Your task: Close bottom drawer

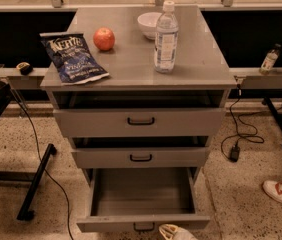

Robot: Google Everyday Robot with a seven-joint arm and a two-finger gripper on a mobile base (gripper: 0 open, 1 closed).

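Note:
The bottom drawer [142, 194] of the grey cabinet is pulled far out and its box is empty. Its narrow front panel [106, 224] faces the camera near the bottom of the view, with a small black handle [144, 228] at its middle. Only a pale tip of my gripper [175, 232] shows at the bottom edge. It is just right of the handle and level with the front panel. Whether it touches the panel cannot be told.
The middle drawer [140, 157] and top drawer [140, 121] stand slightly out. On the cabinet top are a chip bag [73, 56], an apple [104, 38], a white bowl [148, 24] and a water bottle [166, 38]. A person's shoe [281, 192] and cables [237, 134] are on the floor at right.

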